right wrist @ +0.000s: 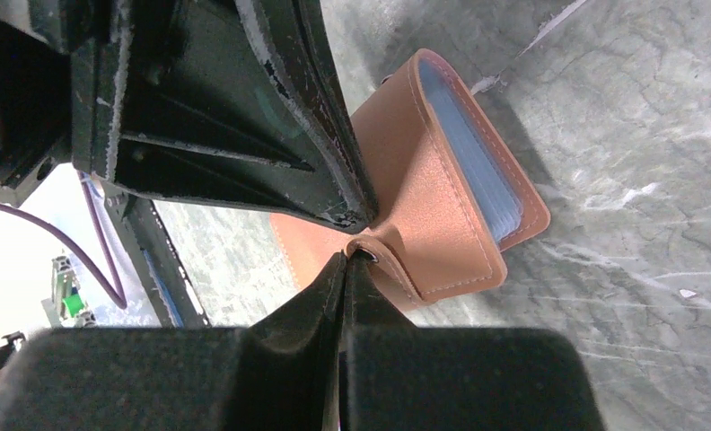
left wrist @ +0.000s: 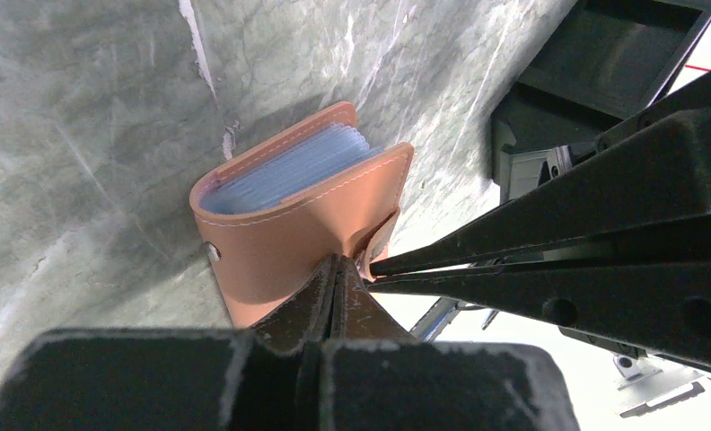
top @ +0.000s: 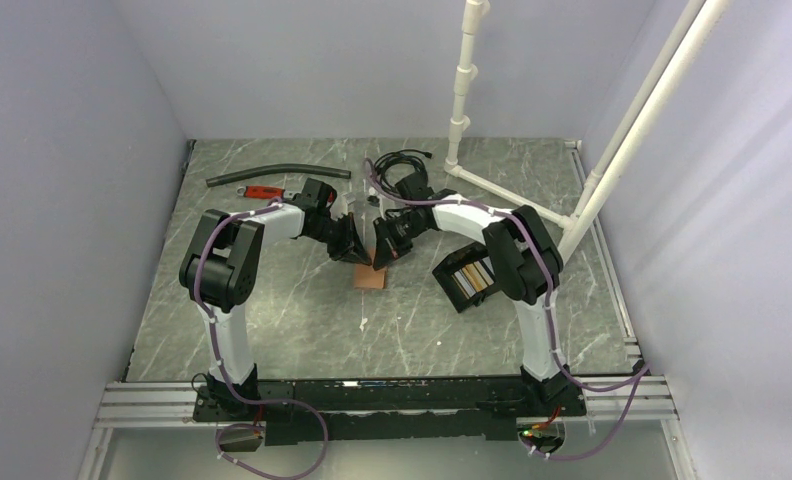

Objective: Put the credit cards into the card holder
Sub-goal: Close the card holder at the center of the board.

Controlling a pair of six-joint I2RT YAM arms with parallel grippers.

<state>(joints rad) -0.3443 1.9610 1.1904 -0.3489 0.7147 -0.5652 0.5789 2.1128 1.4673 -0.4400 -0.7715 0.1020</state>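
The black card holder [top: 450, 286] lies right of centre, partly under my right arm, with gold and brown credit cards [top: 475, 277] in it. A tan leather snap wallet [top: 372, 276] stands at the table's middle, with bluish clear sleeves inside; it also shows in the left wrist view [left wrist: 285, 238] and the right wrist view [right wrist: 442, 211]. My left gripper [left wrist: 338, 262] is shut, its tips against the wallet's front cover. My right gripper [right wrist: 346, 259] is shut on the wallet's snap tab [right wrist: 374, 254]. Both grippers [top: 357, 248] [top: 382, 256] meet tip to tip there.
A black hose [top: 272, 175] and a red-handled tool [top: 262, 190] lie at the back left. A black cable bundle [top: 402, 160] lies at the back centre. A white pipe frame [top: 459, 110] stands at the back right. Walls close in on three sides.
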